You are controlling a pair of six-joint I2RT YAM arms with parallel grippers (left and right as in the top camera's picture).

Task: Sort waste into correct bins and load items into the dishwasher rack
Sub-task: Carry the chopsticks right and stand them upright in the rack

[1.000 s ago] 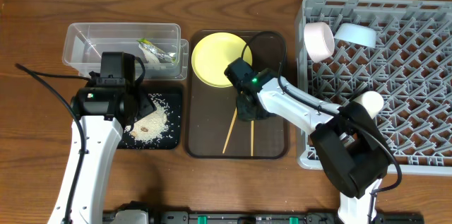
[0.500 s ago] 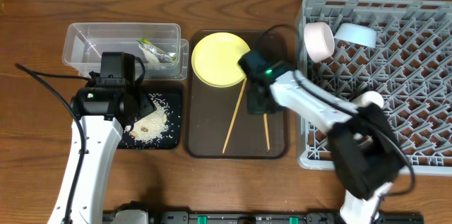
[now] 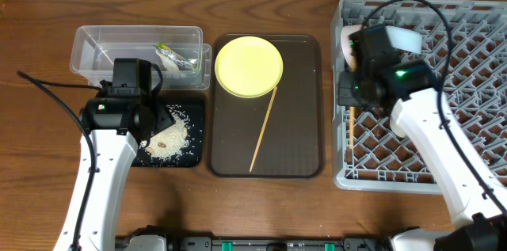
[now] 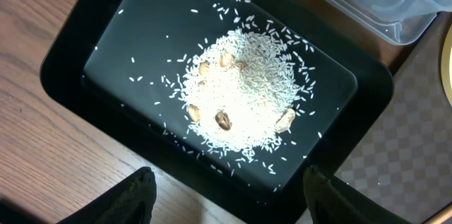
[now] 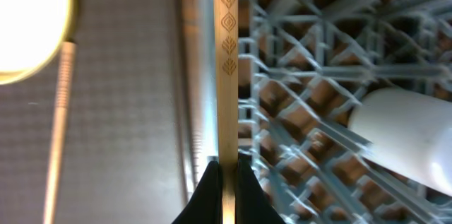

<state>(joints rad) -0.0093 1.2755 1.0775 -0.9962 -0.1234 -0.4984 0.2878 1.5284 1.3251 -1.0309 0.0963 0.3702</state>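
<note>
Right gripper (image 5: 226,181): clamped tight on one chopstick (image 5: 227,75) near its middle. The stick runs 12-to-6 along the rack's (image 3: 475,85) 9 o'clock wall.
Left gripper (image 4: 233,199): spread wide and empty, over the rice (image 4: 240,104) in the black tray (image 4: 63,61).
Second chopstick (image 3: 264,128): on the brown tray (image 3: 305,156), tip against the plate (image 3: 248,66).
Risk: the middle-held stick may swivel. On release it may fall outside the wall or through the lattice.
</note>
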